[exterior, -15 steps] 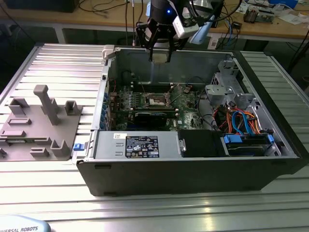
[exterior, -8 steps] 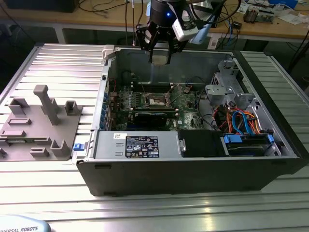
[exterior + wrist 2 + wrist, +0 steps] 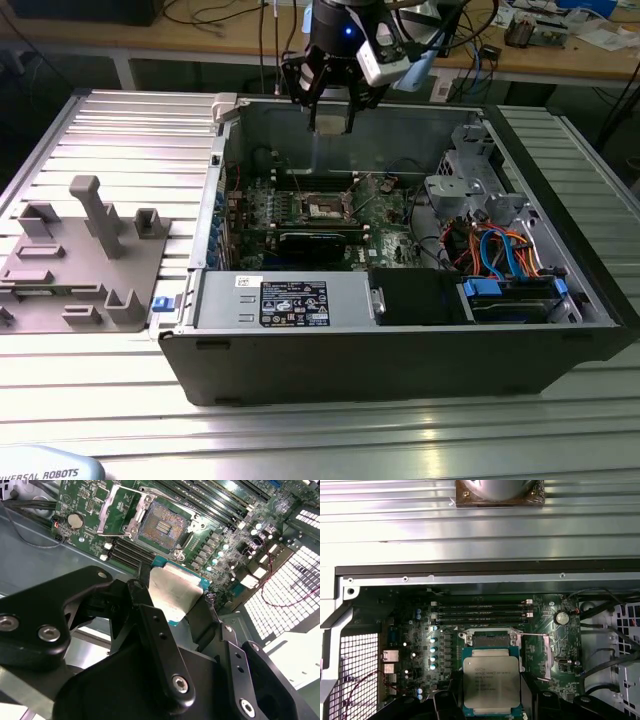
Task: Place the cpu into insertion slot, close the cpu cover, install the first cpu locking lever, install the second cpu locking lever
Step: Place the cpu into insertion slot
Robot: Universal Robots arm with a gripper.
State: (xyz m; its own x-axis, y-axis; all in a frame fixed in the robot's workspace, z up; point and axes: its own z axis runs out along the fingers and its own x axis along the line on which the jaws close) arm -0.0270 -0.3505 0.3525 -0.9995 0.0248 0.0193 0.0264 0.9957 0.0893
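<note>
My gripper (image 3: 330, 118) hangs over the far wall of the open computer case (image 3: 400, 350), shut on the cpu (image 3: 330, 124). In both wrist views the cpu (image 3: 175, 592) (image 3: 491, 682) is a silvery square chip on a teal edge, pinched between the two black fingers (image 3: 142, 587). It hovers well above the green motherboard (image 3: 415, 630). The insertion slot (image 3: 162, 527) (image 3: 325, 207) lies bare, its contact field showing. The cpu cover (image 3: 119, 511) stands swung up beside the slot. In the first wrist view the cpu hides most of the insertion slot (image 3: 491, 640).
Long black memory slots (image 3: 482, 611) run beside the socket, and a black card (image 3: 315, 240) lies in front of it. A power supply (image 3: 290, 300) and a drive cage with blue and orange cables (image 3: 500, 250) fill the case's near side. A grey fixture (image 3: 85, 250) stands at the exterior view's left.
</note>
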